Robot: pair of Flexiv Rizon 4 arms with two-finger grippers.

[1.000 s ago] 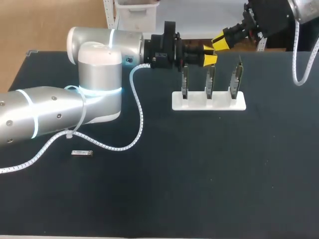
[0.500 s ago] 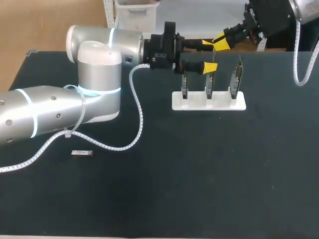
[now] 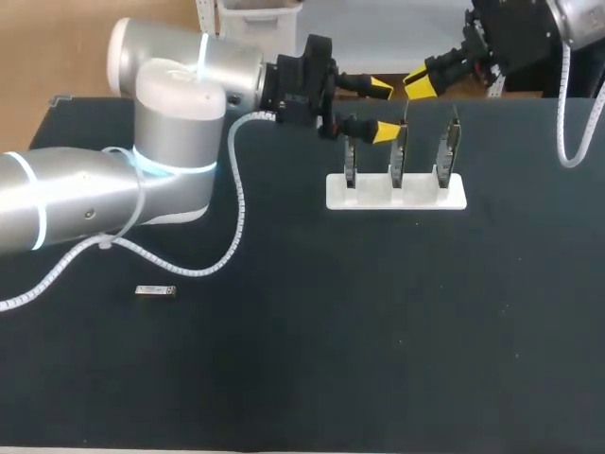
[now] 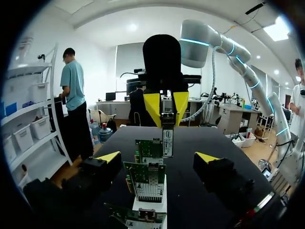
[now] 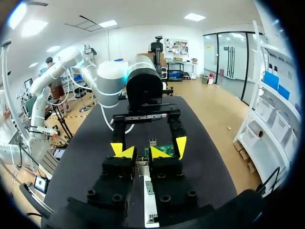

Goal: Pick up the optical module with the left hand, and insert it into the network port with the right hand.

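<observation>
I count two modules. One small silvery optical module (image 4: 167,138) is pinched between the yellow tips of my right gripper (image 5: 142,153). It hangs upright just above the row of cards, and I cannot tell whether it touches one. It carries a pale label (image 4: 167,133) with dark print, too small for me to make out. Both wrist views show this module plainly, but in the head view I can hardly pick it out at the fingertips.

Three green network cards (image 3: 399,151) stand upright in one white slotted rack (image 3: 397,194) on the black table (image 3: 378,331). My left gripper (image 3: 382,111) is spread wide and holds nothing, its two yellow tips level with the card tops. In its own wrist view the three cards line up ahead, between its fingers.

Only the head view shows the second module (image 3: 156,291), small and silvery. It lies flat on the table beside my white left arm (image 3: 95,194), well apart from the rack.
</observation>
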